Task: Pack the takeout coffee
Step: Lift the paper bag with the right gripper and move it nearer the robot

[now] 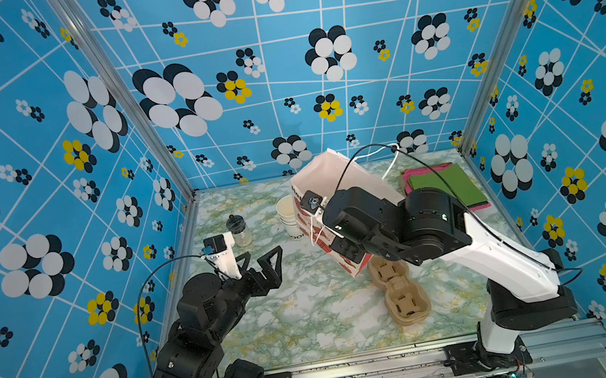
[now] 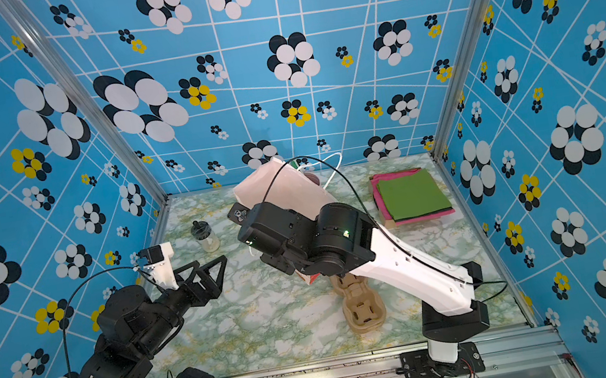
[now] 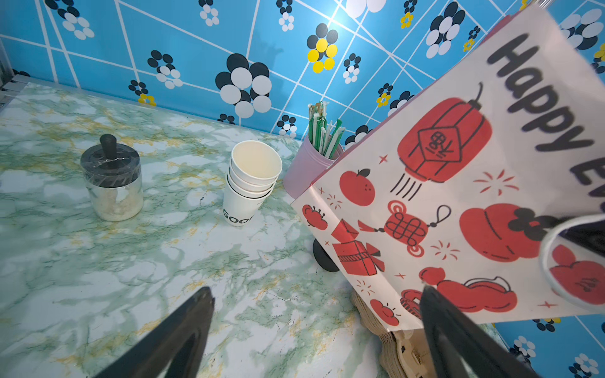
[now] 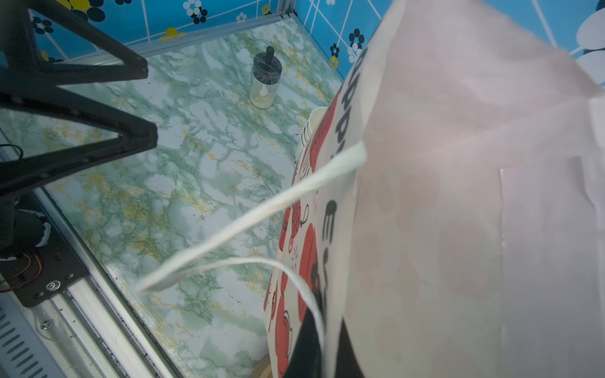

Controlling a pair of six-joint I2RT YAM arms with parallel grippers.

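Two grippers differ: the left gripper (image 1: 264, 253) gapes empty at lower left, while the right gripper (image 4: 330, 353) pinches the tilted paper bag (image 1: 349, 174) mid-frame, and the takeout coffee stays unseen, perhaps behind it, likely light, crushable and best held gently below its lid.

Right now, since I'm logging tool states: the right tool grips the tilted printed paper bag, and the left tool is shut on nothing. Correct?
Not quite. The left tool is open, not shut: the left wrist view shows its jaws spread wide, holding nothing. The right tool does grip the tilted printed paper bag.
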